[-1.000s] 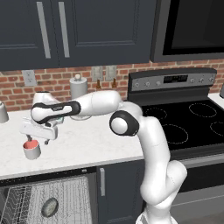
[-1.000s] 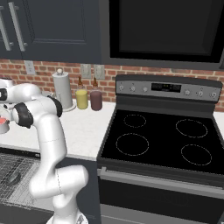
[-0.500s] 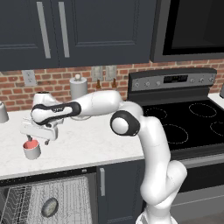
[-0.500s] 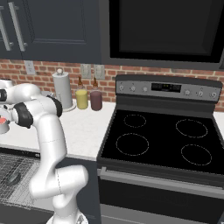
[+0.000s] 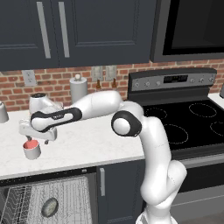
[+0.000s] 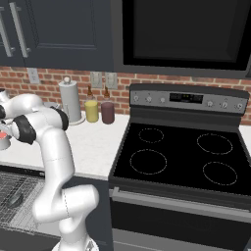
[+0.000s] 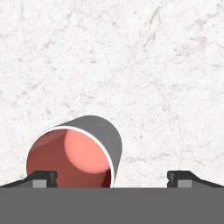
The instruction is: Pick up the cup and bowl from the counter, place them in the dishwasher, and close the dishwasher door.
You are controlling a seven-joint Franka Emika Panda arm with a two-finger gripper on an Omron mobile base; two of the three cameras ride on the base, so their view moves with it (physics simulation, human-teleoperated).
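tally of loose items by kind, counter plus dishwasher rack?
Cups: 1, the cup, upright on the counter
Bowls: 1, the bowl, in the dishwasher rack
Jars: 2, the yellow jar and the maroon jar
Paper towel rolls: 1, the paper towel roll
Canisters: 1, the grey canister at the left edge
Total: at least 6

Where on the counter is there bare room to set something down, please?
The counter is bare between the cup and the stove, along its front edge. It is crowded at the back wall: paper towel, yellow jar and maroon jar. The open gripper hovers over the cup.
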